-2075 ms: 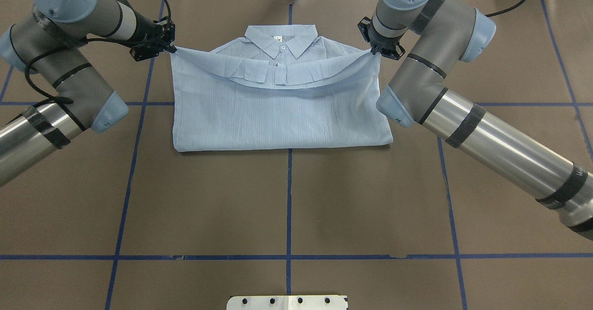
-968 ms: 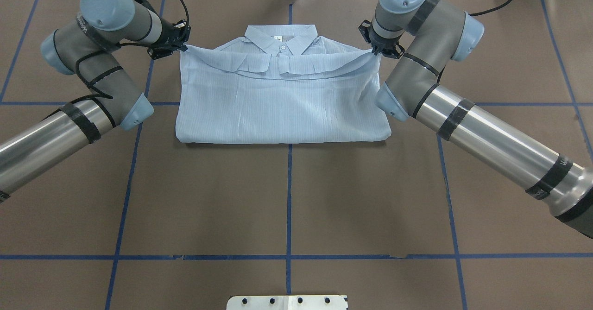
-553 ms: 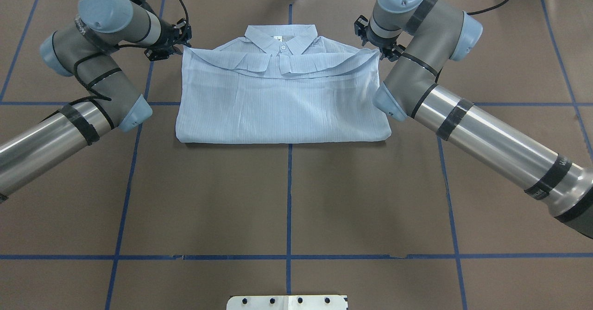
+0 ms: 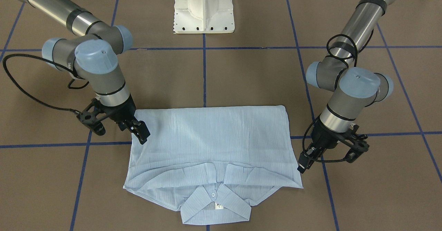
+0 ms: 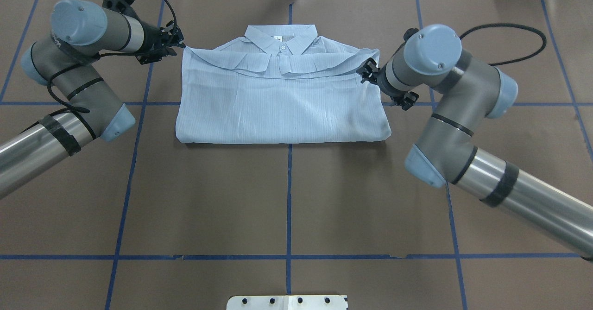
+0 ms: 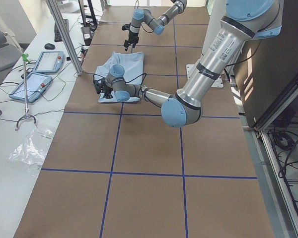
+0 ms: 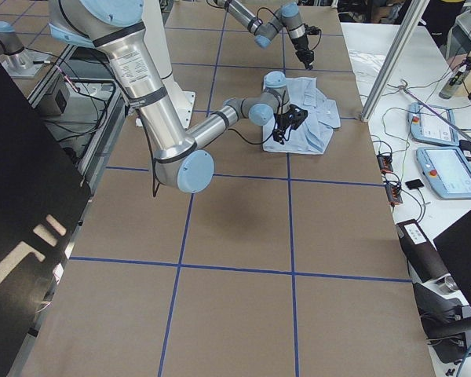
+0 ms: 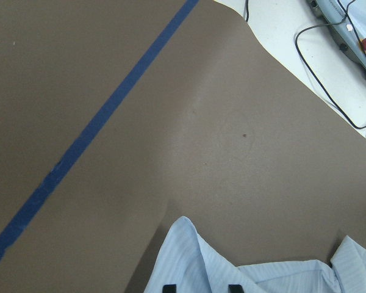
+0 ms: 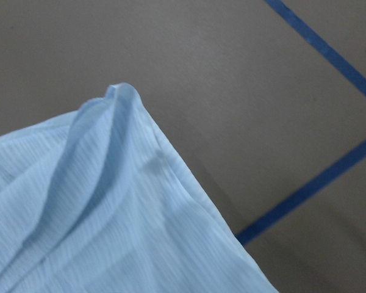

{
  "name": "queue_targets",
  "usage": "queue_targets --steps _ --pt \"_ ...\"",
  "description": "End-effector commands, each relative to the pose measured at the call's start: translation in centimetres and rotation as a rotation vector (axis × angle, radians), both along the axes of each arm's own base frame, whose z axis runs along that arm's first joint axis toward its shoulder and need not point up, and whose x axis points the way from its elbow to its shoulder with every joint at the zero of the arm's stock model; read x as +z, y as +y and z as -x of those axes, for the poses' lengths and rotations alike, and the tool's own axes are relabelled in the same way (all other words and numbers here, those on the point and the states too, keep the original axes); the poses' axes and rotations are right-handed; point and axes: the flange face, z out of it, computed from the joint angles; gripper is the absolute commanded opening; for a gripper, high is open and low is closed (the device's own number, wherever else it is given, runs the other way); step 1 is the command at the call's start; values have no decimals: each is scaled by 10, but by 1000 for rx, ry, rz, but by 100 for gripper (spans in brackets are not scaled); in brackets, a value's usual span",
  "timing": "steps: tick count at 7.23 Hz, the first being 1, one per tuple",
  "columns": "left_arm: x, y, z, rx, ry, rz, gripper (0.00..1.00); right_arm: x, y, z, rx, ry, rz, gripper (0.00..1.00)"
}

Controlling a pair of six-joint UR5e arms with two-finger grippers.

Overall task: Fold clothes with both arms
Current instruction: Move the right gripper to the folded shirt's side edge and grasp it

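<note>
Nearest the robot, the brown table (image 5: 287, 199), crossed by blue tape lines (image 5: 289, 256), lies bare. Beyond it, at the middle of the far half, the pale-blue shirt (image 5: 282, 106) rests flat as a wide rectangle, its folded edge (image 5: 282, 141) toward the robot.

On the robot's right side of the shirt, the right tool (image 4: 140, 136) now sits partway along the shirt's side edge. A moment ago it pinched the upper right corner of the turned-up layer; it has since let go and drawn back toward the robot. The right wrist view shows a loose fabric corner on the table with no finger on it, so this tool carries nothing. Its fingers are spread.

Farther off, the left tool (image 5: 178, 45) hovers just beside the shirt's upper left corner. Its 2 fingertips (image 8: 168, 287) stand apart over the fabric, unclamped, where 1 second ago they gripped that corner.

Farthest away, the collar (image 5: 281, 39) and top button peek out past the curved edge of the layer laid over the shoulders.

This fold looks placed and released; the arms seem free for the next grasp.
</note>
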Motion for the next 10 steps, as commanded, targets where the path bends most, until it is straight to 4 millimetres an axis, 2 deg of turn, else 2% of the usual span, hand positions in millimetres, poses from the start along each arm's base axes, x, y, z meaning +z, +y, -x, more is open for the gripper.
queue_targets --steps 1,2,4,6,7,8,9,10 --pt "9 5 5 -2 -5 0 40 25 60 -10 -42 -4 18 99" --pt "11 6 6 -4 -8 2 40 31 75 12 -54 8 21 99" --pt "13 6 8 -20 -16 -4 40 39 69 20 -35 30 30 98" --pt "19 9 11 -22 -21 1 40 47 50 24 -7 47 55 91" --pt "21 10 12 -23 -22 1 40 46 39 30 4 51 60 70" --pt "22 11 12 -23 -23 3 40 42 39 30 11 40 70 2" --pt "20 10 12 -23 -22 0 40 48 40 29 11 36 69 0" --pt "19 10 12 -23 -21 -1 40 42 42 26 10 -1 50 0"
